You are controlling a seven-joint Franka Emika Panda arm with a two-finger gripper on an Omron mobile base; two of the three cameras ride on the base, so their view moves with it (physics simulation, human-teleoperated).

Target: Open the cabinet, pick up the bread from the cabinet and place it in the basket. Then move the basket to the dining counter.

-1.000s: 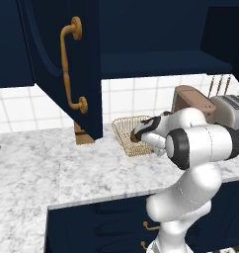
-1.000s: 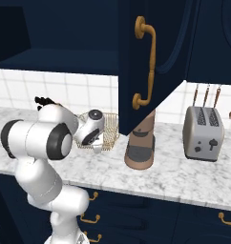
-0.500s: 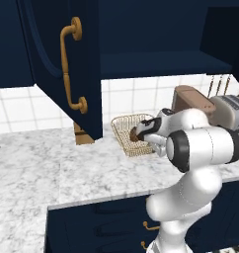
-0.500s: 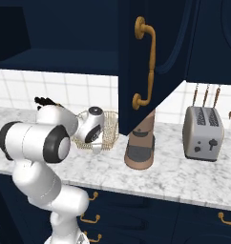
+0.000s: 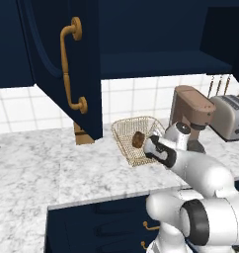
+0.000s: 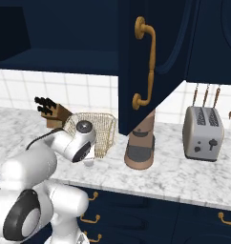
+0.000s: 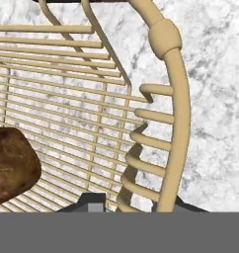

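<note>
A shallow square basket (image 5: 134, 139) of pale gold wire mesh with flared sides sits on the grey-veined white marble counter, just beside the open door of the dark navy wall cabinet (image 5: 67, 64), whose arched-panel door carries a long curved brass handle. A small dark brown rounded lump of bread (image 5: 138, 140) lies inside the basket on its mesh floor. From the hand view the bread (image 7: 10, 165) rests away from the basket's thick rounded rim (image 7: 178, 128).

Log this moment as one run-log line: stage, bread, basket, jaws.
stage: grasping basket rim | bread: inside basket | basket: on marble counter, below open cabinet | jaws: straddling basket rim, one inside, one outside
</note>
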